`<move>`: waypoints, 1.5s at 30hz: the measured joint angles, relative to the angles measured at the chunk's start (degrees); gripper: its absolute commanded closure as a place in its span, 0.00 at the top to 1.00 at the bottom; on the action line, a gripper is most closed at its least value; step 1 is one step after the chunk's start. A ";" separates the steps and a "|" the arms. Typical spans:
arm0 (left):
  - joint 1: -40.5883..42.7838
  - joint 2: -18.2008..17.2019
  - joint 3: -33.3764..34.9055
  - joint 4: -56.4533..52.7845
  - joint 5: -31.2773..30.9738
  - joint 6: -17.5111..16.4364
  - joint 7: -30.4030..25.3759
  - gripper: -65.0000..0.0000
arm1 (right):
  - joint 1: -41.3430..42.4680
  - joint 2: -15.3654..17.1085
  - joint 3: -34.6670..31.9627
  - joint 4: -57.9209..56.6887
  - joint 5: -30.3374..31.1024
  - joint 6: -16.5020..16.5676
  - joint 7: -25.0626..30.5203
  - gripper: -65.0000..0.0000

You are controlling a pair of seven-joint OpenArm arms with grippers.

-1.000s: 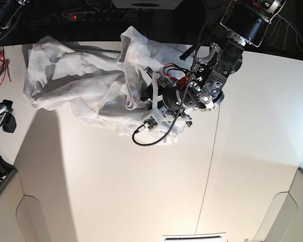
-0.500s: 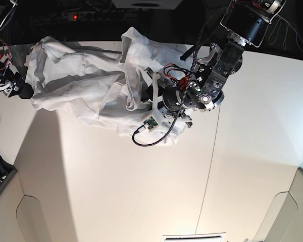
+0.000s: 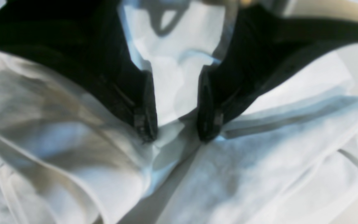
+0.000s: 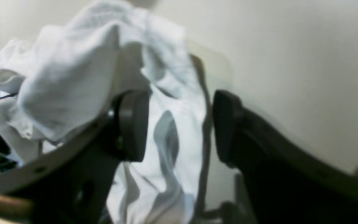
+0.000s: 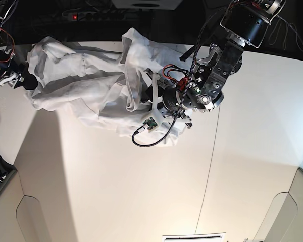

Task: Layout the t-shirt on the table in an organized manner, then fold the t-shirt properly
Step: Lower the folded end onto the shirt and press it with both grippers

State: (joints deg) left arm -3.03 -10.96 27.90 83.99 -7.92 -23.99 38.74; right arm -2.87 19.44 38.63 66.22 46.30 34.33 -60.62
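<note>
Up in the upper left half of the base view, the t-shirt lies crumpled on the table, one part heaped near the top centre. At centre frame the left gripper presses its tips into the cloth, a fold between them, but whether it grasps I cannot tell. At the left edge, the right gripper is spread wide around the shirt's edge, not clamped

Left tool's tips half-sunk in blurred t-shirt folds

Behind the far edge lies darkness with a power strip glowing red.
</note>
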 measured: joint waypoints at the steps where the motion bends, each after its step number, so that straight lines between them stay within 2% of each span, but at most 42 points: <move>1: -0.02 0.02 0.00 0.00 0.00 0.00 0.02 0.40 | 0.04 -0.28 -0.76 0.04 -1.01 0.00 1.27 0.51; 8: -0.04 0.00 0.00 0.00 0.00 0.02 0.00 0.40 | 0.52 -1.86 -4.48 0.33 -2.64 0.24 3.48 0.51; 18: -0.04 0.02 0.00 0.00 0.15 0.04 0.00 0.40 | 0.50 -3.91 -4.63 0.48 -1.55 0.42 4.15 0.50; 20: -0.04 0.00 0.00 0.00 0.15 0.02 0.00 0.40 | 0.50 -3.91 -4.63 0.48 -1.31 0.39 4.04 0.41; 24: -0.07 0.00 0.00 0.00 0.15 0.09 0.02 0.40 | 0.35 -4.04 -4.72 0.26 -2.25 0.02 2.89 0.00; 28: -0.07 0.00 0.00 0.00 0.15 0.20 0.15 0.40 | 0.24 -4.07 -4.76 0.20 0.96 -0.85 1.31 0.00; 33: -0.20 0.00 0.00 0.00 0.24 0.22 0.20 0.40 | -0.15 -4.31 -4.92 0.79 10.62 -0.87 -4.39 0.00; 39: -0.17 0.00 0.00 0.00 0.17 0.48 0.20 0.40 | -0.15 -4.42 -4.92 6.56 14.03 -0.35 -6.82 0.00; 42: -0.15 0.02 0.00 0.00 -0.07 3.17 0.22 0.40 | -0.17 -5.79 -4.90 10.93 13.70 -0.33 -7.39 0.00; 45: -0.22 0.04 0.00 -0.02 0.17 3.89 0.24 0.40 | -0.15 -9.22 -4.94 16.13 14.40 -0.22 -9.35 0.00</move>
State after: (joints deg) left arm -3.25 -10.92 27.90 83.96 -7.75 -20.10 38.98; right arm -3.03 10.22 33.69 82.35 60.71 34.11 -69.97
